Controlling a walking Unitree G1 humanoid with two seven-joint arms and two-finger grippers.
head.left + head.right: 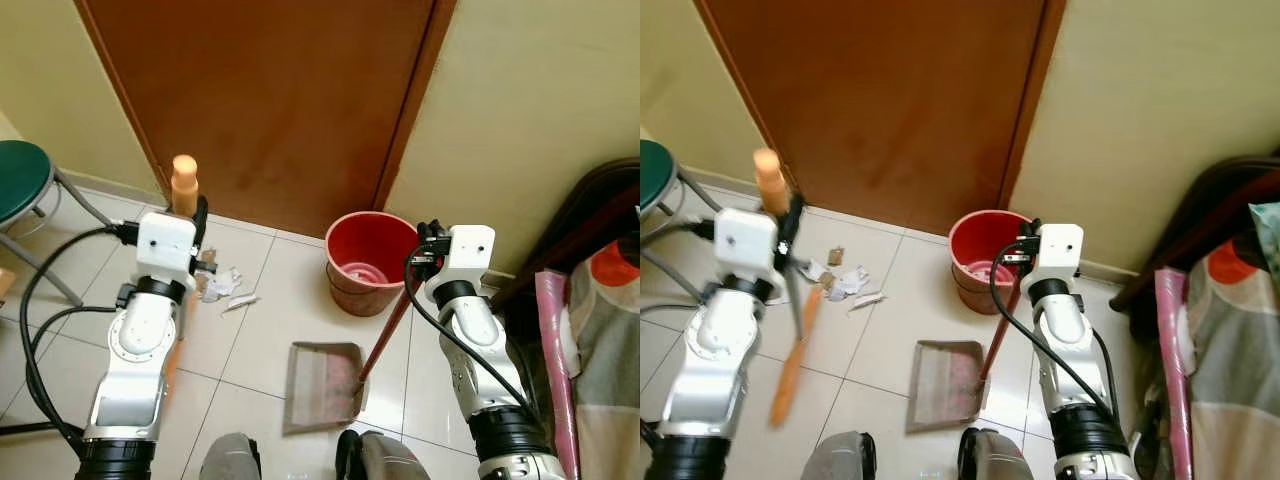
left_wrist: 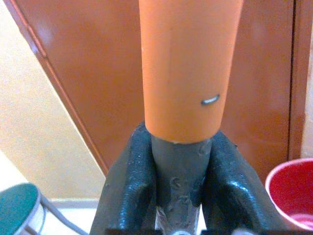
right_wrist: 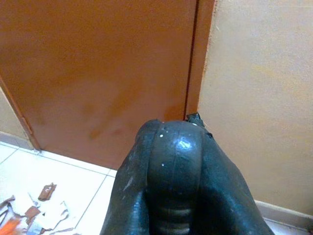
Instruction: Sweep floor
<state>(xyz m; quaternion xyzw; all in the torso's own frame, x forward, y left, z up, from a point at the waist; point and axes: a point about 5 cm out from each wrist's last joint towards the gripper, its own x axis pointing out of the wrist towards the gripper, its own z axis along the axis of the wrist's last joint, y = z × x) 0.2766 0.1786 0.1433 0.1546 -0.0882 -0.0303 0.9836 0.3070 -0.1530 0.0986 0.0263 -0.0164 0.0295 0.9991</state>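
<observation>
My left gripper (image 1: 199, 218) is shut on the broom handle (image 1: 768, 178), an orange-capped stick that stands upright at the left; in the left wrist view the two fingers (image 2: 128, 181) clamp its grey shaft. The broom's lower orange part (image 1: 793, 352) reaches down to the tiles near a litter of torn paper scraps (image 1: 224, 284). My right gripper (image 1: 430, 246) is shut on the top of the dustpan's red rod (image 1: 385, 335). The grey dustpan (image 1: 322, 386) lies flat on the floor between my arms, its open side facing the scraps.
A red bucket (image 1: 370, 258) stands against the brown door (image 1: 270, 100), just beyond the dustpan. A green stool (image 1: 20, 180) stands at the far left, with black cables (image 1: 35, 330) beside my left arm. Dark furniture and a pink roll (image 1: 558, 360) crowd the right. My feet (image 1: 385, 455) are at the bottom edge.
</observation>
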